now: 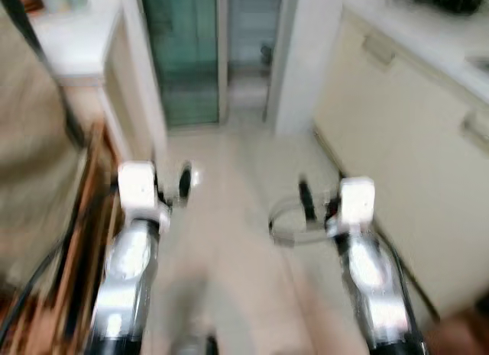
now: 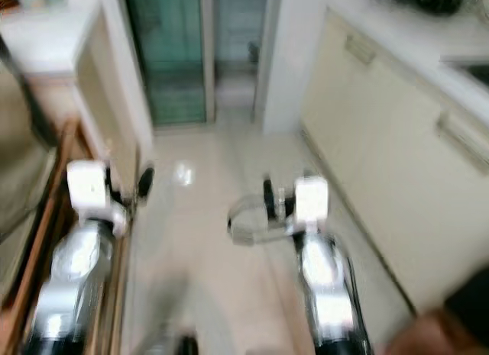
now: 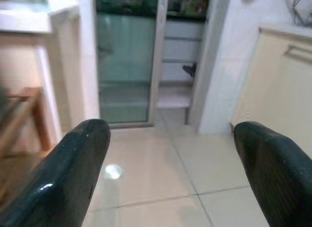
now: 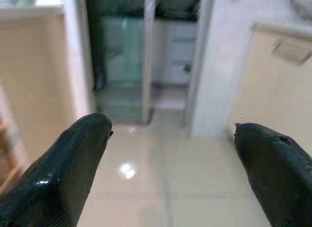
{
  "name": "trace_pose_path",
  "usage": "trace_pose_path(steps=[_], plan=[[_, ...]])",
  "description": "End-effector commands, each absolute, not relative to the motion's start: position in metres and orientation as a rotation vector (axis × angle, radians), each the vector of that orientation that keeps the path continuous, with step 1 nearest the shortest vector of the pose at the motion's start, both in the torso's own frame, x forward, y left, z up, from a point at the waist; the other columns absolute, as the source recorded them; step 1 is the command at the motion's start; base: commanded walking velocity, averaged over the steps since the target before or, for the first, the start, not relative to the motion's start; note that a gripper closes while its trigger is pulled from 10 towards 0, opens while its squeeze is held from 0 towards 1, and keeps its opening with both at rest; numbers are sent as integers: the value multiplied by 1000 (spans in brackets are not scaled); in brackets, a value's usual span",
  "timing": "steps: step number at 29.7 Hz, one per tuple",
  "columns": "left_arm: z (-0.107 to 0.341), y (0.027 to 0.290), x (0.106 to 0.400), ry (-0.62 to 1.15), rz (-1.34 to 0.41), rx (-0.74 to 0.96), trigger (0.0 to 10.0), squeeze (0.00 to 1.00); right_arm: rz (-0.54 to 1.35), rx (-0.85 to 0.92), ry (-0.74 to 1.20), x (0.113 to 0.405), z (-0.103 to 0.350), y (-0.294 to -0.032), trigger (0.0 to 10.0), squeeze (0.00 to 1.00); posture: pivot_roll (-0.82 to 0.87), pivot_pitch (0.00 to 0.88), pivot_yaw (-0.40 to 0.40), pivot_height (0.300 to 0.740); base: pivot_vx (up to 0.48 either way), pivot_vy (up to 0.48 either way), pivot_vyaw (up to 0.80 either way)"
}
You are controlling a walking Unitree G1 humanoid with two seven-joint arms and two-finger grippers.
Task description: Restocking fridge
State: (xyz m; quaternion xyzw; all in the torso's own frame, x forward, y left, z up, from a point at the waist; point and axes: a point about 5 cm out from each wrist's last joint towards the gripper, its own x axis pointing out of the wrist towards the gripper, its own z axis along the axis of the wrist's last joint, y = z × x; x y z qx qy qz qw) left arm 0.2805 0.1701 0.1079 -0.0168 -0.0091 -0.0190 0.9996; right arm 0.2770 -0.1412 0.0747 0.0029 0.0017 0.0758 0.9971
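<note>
Black left gripper [image 3: 170,173] spread, right gripper [image 4: 173,173] spread

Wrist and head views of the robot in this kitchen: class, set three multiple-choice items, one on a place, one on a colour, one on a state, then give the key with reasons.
1. Where are the cream cabinets?
A. On the robot's right
B. On the robot's left
C. Straight ahead, blocking the way

2. What colour is the glass sliding door ahead?
A. Red
B. Green-tinted
C. Yellow

3. How do the fingers of the left gripper and right gripper stand?
A. Both shut on a bottle
B. One open, one shut
C. Both open, holding nothing

Key: 1 A, the cabinets line the right side of the head views. 2 B, the door panel looks teal green. 3 C, each wrist view shows floor tiles between widely parted fingers.
</note>
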Motion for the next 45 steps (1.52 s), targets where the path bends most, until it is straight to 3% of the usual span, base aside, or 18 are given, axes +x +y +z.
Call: trace_pose_path(steps=[1, 2, 3, 14, 17, 18, 19, 20, 24, 28, 30, 32, 33, 38, 45], plan=[[115, 167, 284, -46, -49, -33, 10000, 0, 148, 1, 1, 282, 78, -143, 10000, 843, -81, 0, -25, 727, 0, 0, 0], [116, 167, 284, -47, -50, -27, 10000, 0, 152, -3, 2, 282, 78, -143, 10000, 843, -81, 0, -25, 727, 0, 0, 0], [116, 166, 284, -53, -61, -17, 10000, 0, 160, -1, 0, 283, 78, -142, 10000, 0, -80, 0, -30, 727, 0, 0, 0], [122, 164, 287, -74, -53, 5, 10000, 0, 237, -48, -18, 295, 85, -132, 10000, 0, -54, 0, -56, 727, 0, 0, 265], [121, 164, 287, -72, -51, 18, 10000, 0, 247, -45, -16, 295, 84, -130, 10000, 43, -27, 0, -69, 727, 0, 0, 654], [122, 164, 287, -72, -49, 27, 10000, 0, 255, -38, -17, 296, 84, -128, 10000, 133, -27, 0, -69, 727, 0, 0, 613], [122, 164, 287, -72, -48, 32, 10000, 0, 261, -33, -18, 296, 84, -127, 10000, 133, -27, 0, -69, 727, 0, 0, 613], [123, 164, 288, -73, -49, 41, 10000, 0, 271, -35, -20, 295, 84, -125, 10000, 204, -27, 0, -69, 727, 0, 0, 563], [124, 162, 291, -74, -53, 45, 10000, 0, 290, -37, -24, 295, 85, -120, 10000, 251, -33, 0, -58, 727, 0, 0, 528], [127, 158, 294, -82, -61, 62, 10000, 0, 296, -23, -15, 294, 82, -118, 10000, 404, -47, 0, -46, 735, 0, 0, 478], [128, 156, 295, -84, -67, 69, 10000, 0, 292, -10, -13, 294, 82, -118, 10000, 420, -52, 0, -41, 740, 0, 0, 469], [129, 154, 296, -89, -82, 72, 10000, 0, 279, -12, -25, 292, 82, -120, 10000, 424, -56, 0, -40, 740, 0, 0, 413], [132, 152, 298, -103, -99, 83, 10000, 0, 264, -21, -32, 290, 82, -123, 10000, 369, -56, 0, -40, 740, 0, 0, 0], [136, 149, 300, -122, -129, 95, 10000, 0, 236, -20, -24, 289, 80, -127, 10000, 294, -62, 0, -39, 740, 0, 74, 0], [145, 149, 303, -142, -125, 84, 10000, 0, 232, -13, -31, 293, 81, -126, 10000, 294, -48, 0, -41, 740, 0, 480, 0]])
